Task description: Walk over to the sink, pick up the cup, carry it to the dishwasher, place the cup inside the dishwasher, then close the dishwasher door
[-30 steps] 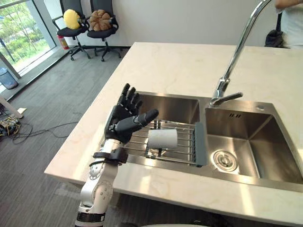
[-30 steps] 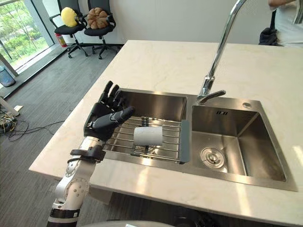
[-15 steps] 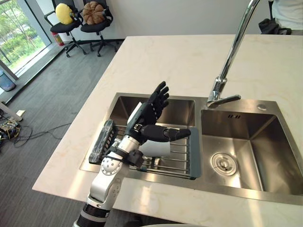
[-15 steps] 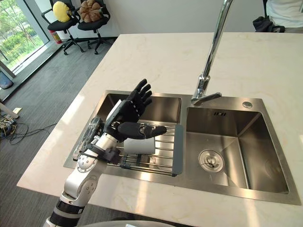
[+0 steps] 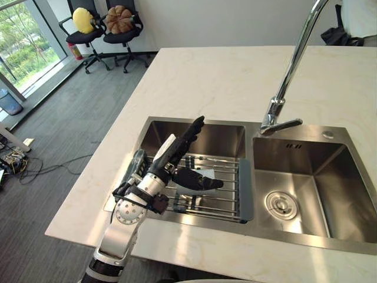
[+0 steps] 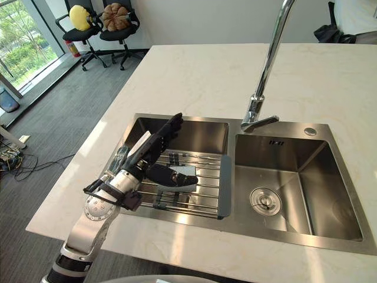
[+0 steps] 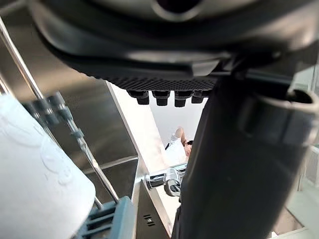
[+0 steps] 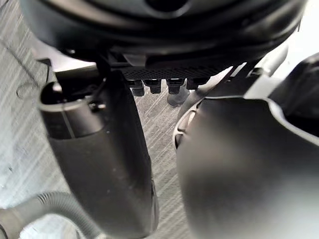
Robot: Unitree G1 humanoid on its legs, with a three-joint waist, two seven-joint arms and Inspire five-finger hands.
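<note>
The cup (image 5: 202, 174) lies sideways on the wire rack (image 5: 228, 191) at the sink's (image 5: 224, 122) left end. The left hand (image 5: 169, 158) hovers over it, fingers straight (thumb spread wide). It should settle lower, then wrap the cup's middle.

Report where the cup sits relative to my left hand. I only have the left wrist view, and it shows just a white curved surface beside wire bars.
Observer: The cup lies on its side on the wire rack in the sink's left basin.
Operator: Give me the hand's state.
Observer: The left hand is open, with its fingers straight and its thumb reaching across the cup's near side. The cup is in the gap, not gripped.
Operator: Check the other hand.
Observer: The right hand is above the grey floor, holding nothing.
</note>
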